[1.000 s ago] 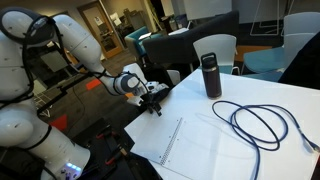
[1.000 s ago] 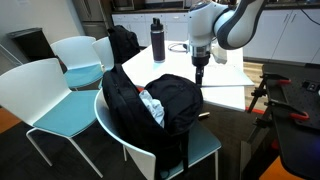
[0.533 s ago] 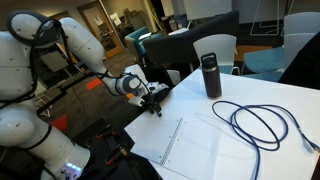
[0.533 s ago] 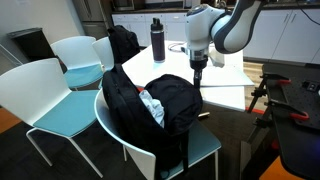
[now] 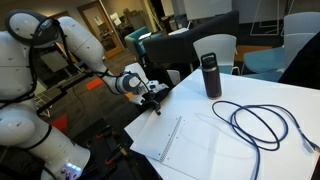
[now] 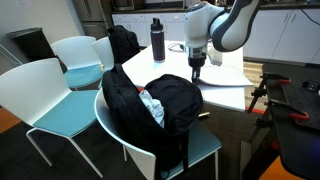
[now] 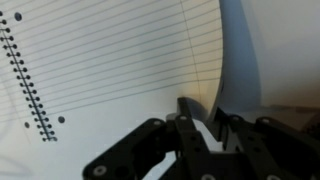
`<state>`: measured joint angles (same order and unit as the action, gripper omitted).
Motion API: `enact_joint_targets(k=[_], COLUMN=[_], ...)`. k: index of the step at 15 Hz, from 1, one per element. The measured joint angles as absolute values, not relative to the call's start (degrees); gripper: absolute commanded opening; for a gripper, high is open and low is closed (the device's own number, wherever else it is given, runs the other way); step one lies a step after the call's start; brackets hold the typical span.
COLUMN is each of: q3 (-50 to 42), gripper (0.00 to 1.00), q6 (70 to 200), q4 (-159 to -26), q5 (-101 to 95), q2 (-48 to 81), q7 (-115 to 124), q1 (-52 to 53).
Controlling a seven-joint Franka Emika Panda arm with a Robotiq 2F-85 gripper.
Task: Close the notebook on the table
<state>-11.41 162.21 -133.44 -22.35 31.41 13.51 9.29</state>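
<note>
The notebook (image 5: 200, 140) lies open on the table (image 5: 298, 98), lined pages up, wire spine to one side, near the corner closest to the arm. The claw (image 7: 200, 126) is at the page's outer edge, which curls up in the wrist view. Its fingers (image 7: 186, 112) stand narrow with a sliver of white between them; whether they pinch the page I cannot tell. The step looks like catching the leaf. Next, a lift and a sweep over the spine. A dark bottle (image 5: 210, 75) and a looped cable (image 5: 262, 122) sit beside the notebook, and the cable may lie in the sweep's way.
</note>
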Motion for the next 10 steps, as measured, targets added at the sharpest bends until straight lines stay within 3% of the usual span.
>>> enact_joint_targets(k=[7,10], q3=[-10.82,-6.91], gripper=[0.01,0.01], q6=[162.53,162.35], q4=[-133.87,-135.30], q5=[-18.63,-14.03], q2=[30.48,28.12], q7=[11.27,2.92], q1=[8.15,2.57])
